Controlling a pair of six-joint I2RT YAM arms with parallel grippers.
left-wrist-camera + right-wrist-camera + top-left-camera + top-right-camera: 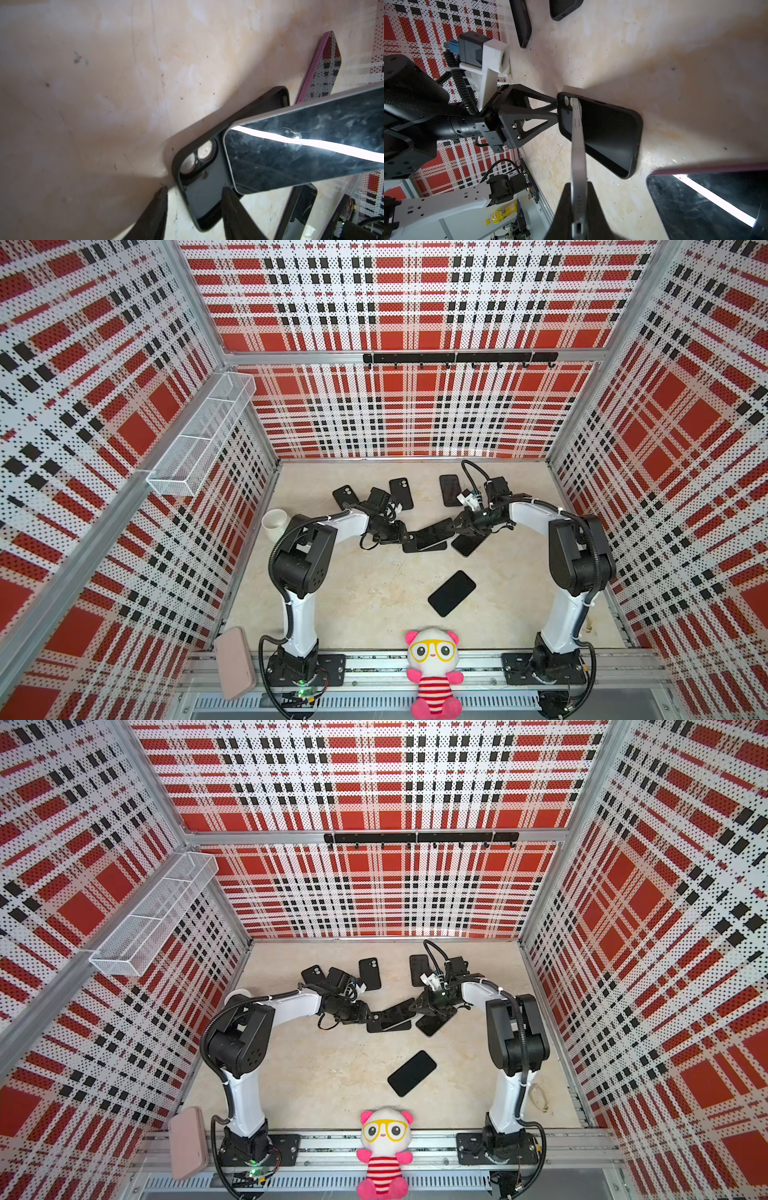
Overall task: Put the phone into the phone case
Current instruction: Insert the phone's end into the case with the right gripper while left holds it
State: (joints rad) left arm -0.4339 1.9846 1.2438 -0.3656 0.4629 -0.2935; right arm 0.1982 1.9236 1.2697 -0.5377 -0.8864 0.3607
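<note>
**Top views.** Black, soft, rectangular phone case point(415, 548), lying open side up on the beige tabletop point(374, 593). A black-glass slab phone with a pale metal frame point(434, 531) is hanging tilted over the case. The left gripper point(409, 537) is meeting one end of the case. The right gripper point(457, 526) is carrying the phone from beyond the case's opposite end. Step judged in hand: seating the phone.

**Left wrist view.** The left gripper's fingers point(155, 214) are standing partly apart and straddling the case's rim. One is beside the case on the tabletop, the other over the case's inside. No firm hold is showing. A phone point(301, 149) corner is dipping in beside the case's camera cut-out point(198, 158).

**Right wrist view.** The right gripper point(578, 193) is clamping tight on the phone's raised end. The phone's low end is sitting at the case's point(608, 133) cut-out end. Whether it is touching there cannot be told.

**Next move, judged.** Lowering the raised end and pressing the phone into the rim, with the left gripper bracing the case.
</note>
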